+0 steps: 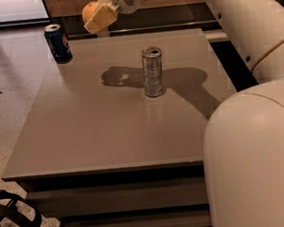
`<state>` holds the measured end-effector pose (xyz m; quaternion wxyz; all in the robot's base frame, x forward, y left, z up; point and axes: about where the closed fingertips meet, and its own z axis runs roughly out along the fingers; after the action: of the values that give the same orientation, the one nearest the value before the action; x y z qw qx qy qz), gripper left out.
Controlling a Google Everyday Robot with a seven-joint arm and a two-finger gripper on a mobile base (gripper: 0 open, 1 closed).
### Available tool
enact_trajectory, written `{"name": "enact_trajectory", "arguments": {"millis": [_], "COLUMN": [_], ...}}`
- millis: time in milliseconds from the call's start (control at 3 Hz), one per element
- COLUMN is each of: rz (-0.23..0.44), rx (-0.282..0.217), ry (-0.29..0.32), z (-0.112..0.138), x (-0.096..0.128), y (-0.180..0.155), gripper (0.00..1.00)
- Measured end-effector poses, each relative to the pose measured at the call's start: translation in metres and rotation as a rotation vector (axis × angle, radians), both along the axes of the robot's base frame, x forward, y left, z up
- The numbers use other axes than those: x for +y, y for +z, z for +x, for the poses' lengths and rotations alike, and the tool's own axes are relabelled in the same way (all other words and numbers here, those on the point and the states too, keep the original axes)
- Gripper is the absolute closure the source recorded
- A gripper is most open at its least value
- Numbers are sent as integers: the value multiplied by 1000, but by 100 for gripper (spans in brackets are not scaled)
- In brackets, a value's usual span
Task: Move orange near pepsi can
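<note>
The orange (90,11) is held in my gripper (96,17), in the air above the table's far left part. Its cream fingers (101,20) are shut around the fruit, which shows only in part. The pepsi can (58,42), dark blue with a silver top, stands upright at the table's far left corner, a little left of and below the gripper. My white arm (233,21) reaches in from the right.
A taller silver-grey can (152,71) stands upright near the middle of the brown table (99,134). The arm's large white body (259,159) fills the lower right. A black object (12,226) lies on the floor at the bottom left.
</note>
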<state>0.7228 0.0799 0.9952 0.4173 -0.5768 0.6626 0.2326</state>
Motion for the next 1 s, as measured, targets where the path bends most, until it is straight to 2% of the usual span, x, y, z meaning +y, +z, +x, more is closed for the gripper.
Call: {"name": "enact_trajectory", "arguments": {"millis": [333, 1000], "rz": [42, 115], "rx": [37, 100], "ry": [10, -59], "z": [22, 44], "x": [8, -4], "y": [-29, -68], "gripper": [100, 100]}}
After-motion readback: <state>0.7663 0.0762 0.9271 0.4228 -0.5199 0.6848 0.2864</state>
